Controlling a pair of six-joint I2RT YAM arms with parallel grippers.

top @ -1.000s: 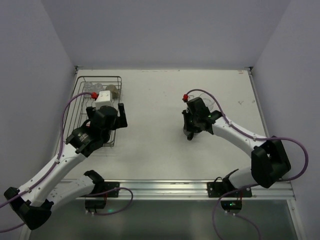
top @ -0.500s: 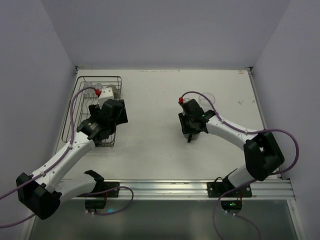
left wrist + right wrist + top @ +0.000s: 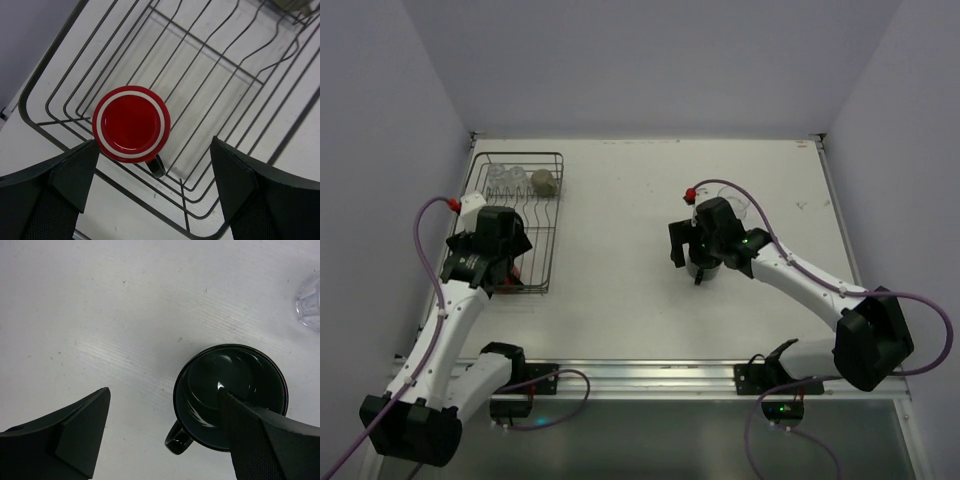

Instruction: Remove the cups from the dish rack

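- White, faintly scuffed desk (image 3: 620, 290), boxed in by pale lilac walls (image 3: 650, 70); a metal rail (image 3: 650, 372) runs along its near edge.
- The dish rack (image 3: 542, 235) sits at the far left corner. The red mug (image 3: 131, 124) is at its near end, between the left jaws, which are spread wide and clear of it.
- The dark green mug (image 3: 230, 395) stands upright right of centre, with a clear tumbler (image 3: 310, 302) near it. The right jaws are wide, one finger over the mug's mouth.
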